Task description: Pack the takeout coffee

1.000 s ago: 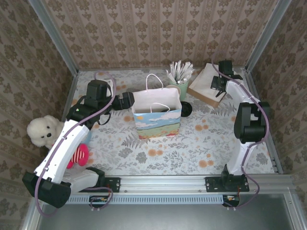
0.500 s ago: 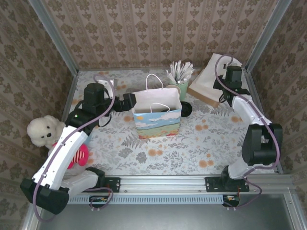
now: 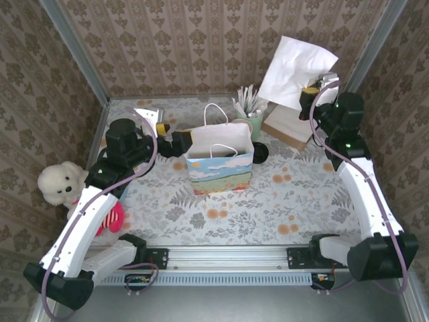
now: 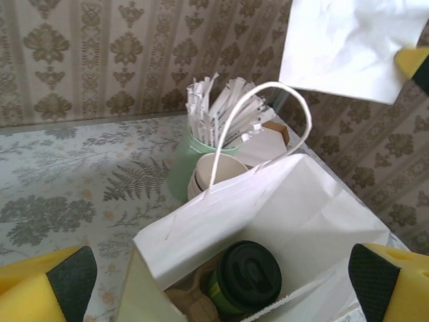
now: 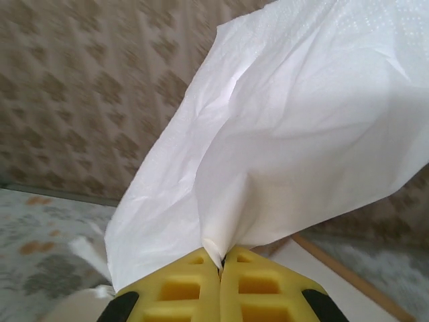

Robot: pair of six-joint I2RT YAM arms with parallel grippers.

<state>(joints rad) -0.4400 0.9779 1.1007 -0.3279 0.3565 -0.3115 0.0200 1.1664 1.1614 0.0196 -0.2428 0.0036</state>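
Observation:
The takeout coffee [image 4: 249,275], a dark-green cup with a black lid, stands upright inside the white paper bag [image 4: 281,201]. From above, the bag [image 3: 220,164] sits mid-table, and the cup's lid [image 3: 228,153] shows dark in its mouth. My left gripper [image 4: 221,278] is open, its yellow fingers wide apart on either side of the bag's mouth. It hovers by the bag's left side [image 3: 175,133]. My right gripper [image 5: 221,258] is shut on a white napkin [image 5: 295,134]. It holds the napkin [image 3: 295,67] high at the back right.
A pale-green cup of white sticks [image 3: 249,111] and a stack of lidless cups [image 4: 201,176] stand behind the bag. A loose black lid [image 3: 259,153] lies to the bag's right and a napkin box [image 3: 288,126] sits back right. A teddy bear [image 3: 57,182] and a pink toy [image 3: 111,217] lie left.
My right arm has straightened upward and lifted the napkin off the box into the air. The left arm has risen slightly, with its gripper staying open.

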